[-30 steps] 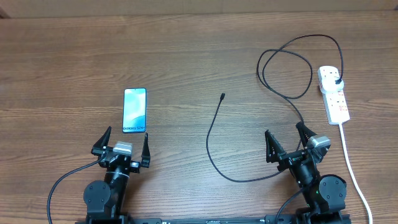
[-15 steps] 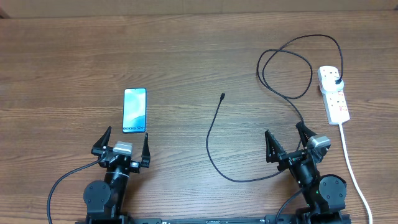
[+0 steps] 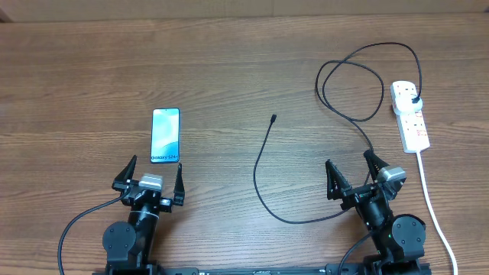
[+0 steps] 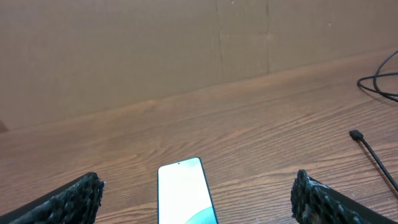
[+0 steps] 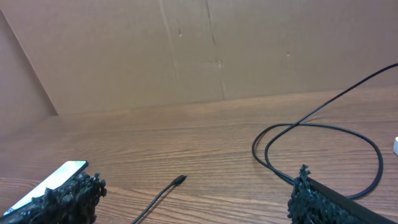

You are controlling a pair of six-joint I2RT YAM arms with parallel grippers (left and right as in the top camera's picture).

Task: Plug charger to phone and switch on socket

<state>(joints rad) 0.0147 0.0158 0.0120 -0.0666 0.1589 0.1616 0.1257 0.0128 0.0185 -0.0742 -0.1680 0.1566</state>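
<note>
- We're seeing the charger (image 3: pixel 255 169) lying loose on the table (image 3: pixel 229 61). Its connector tip (image 3: pixel 273 118) is sitting mid-table, pointing away from the arms, with the lead trailing back toward the near edge.
- Its plug (image 3: pixel 413 98) is looking seated in the socket (image 3: pixel 412 126), far right.
- The phone (image 3: pixel 165 135) is lying well left of the tip, long axis running away from the arms, text edge facing the left end effector (image 3: pixel 155 164).
- The left end effector is sitting just behind the phone, fingers spread, holding nothing.
- The right end effector (image 3: pixel 348 158) is also spread and empty. We're judging it nearer the tip, which is lying ahead and to its left.
- We're reckoning the tip heading roughly suits insertion, so mainly a leftward carry.
</note>
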